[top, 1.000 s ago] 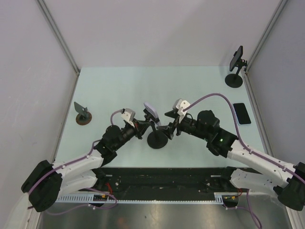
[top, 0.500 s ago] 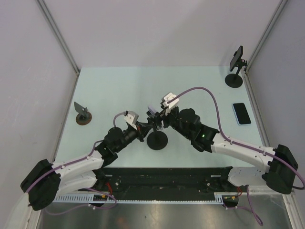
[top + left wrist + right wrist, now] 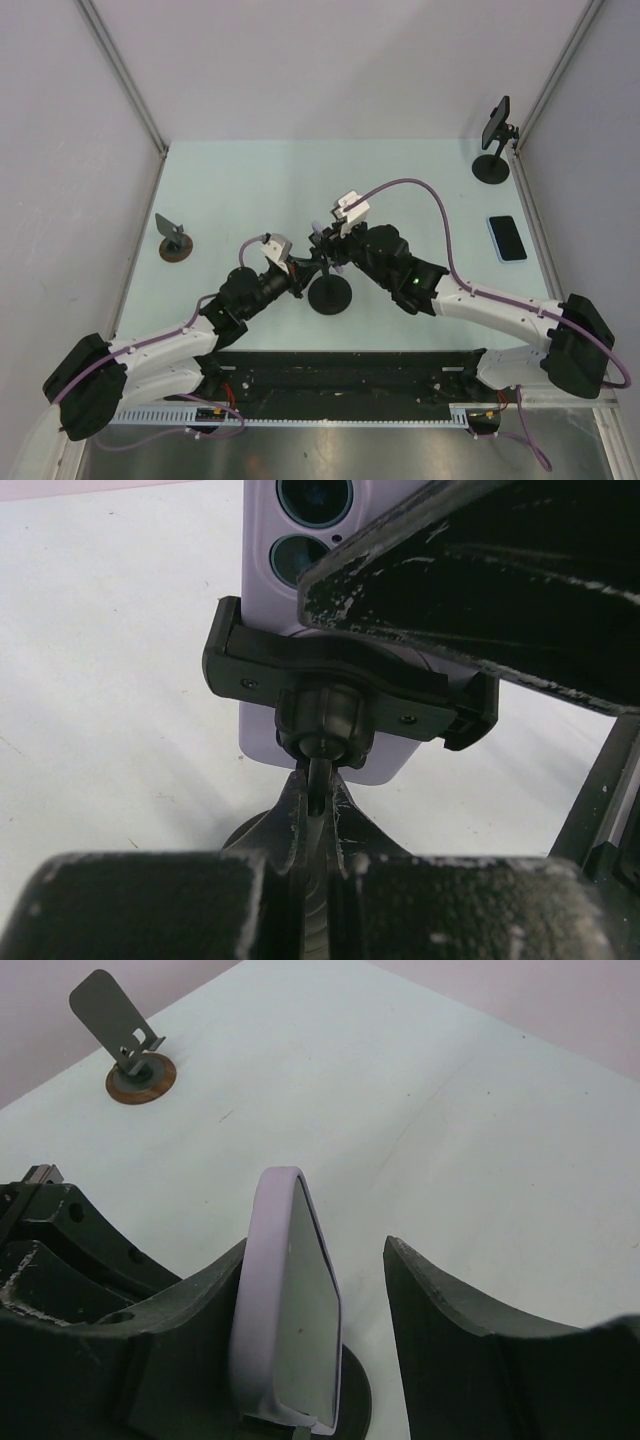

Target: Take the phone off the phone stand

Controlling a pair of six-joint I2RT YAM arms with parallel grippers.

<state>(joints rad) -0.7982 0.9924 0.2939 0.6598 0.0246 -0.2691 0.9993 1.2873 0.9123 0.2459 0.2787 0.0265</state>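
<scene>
Right gripper point(image 3: 315, 1252) apart, straddling phone point(image 3: 300, 1310) top edge, room screen-side; left gripper point(image 3: 318, 810) clamped on phone stand point(image 3: 340, 685) stem.

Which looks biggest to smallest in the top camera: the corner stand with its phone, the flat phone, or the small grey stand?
Largest: the corner stand with its phone.
Then the flat phone and the small grey stand: about alike, so unranked.

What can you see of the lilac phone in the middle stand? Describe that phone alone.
The phone is a slim slab with a lilac, rounded-corner case, a glossy screen and two round camera lenses on its back. It stands upright, slightly tilted, held across the back by the black stand's clamp. The right gripper has its fingers either side, not yet closed.
</scene>
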